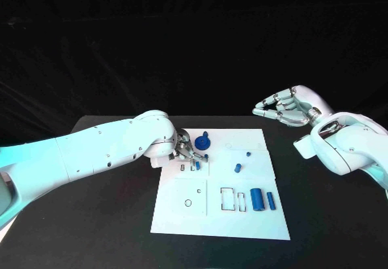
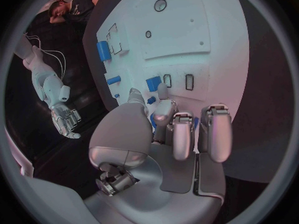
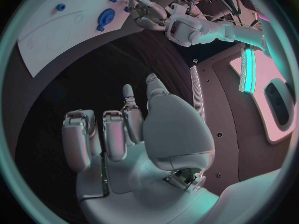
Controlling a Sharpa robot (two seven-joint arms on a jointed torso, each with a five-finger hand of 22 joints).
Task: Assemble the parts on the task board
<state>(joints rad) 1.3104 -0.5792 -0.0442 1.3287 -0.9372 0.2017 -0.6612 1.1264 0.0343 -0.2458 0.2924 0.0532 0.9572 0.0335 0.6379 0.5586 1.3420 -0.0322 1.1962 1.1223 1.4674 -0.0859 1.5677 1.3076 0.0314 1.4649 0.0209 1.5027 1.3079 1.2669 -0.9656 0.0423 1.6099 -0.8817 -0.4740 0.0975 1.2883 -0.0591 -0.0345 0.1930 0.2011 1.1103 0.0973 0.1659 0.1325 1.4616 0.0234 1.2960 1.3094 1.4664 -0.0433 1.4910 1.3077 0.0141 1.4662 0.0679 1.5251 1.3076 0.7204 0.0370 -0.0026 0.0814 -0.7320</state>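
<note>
The white task board (image 1: 218, 216) lies mid-table. My left hand (image 1: 188, 152) is low over its far left part, just in front of a blue gear (image 1: 202, 143). In the left wrist view the thumb and a fingertip (image 2: 162, 89) stand apart at a small blue block (image 2: 153, 82) beside two narrow slots (image 2: 189, 82). A tiny peg (image 1: 249, 152), a short blue cylinder (image 1: 238, 166), a large cylinder (image 1: 257, 199) and a slimmer one (image 1: 272, 200) lie loose on the board. My right hand (image 1: 285, 107) hangs raised beyond the board's far right corner, fingers curled in on nothing.
Two rectangular slots (image 1: 227, 199) and a round hole (image 1: 188, 202) lie in the board's near half. Bare black table (image 1: 97, 224) surrounds the board on every side. My right wrist view shows the board (image 3: 56, 40), the gear (image 3: 104, 19) and my left hand (image 3: 149, 17).
</note>
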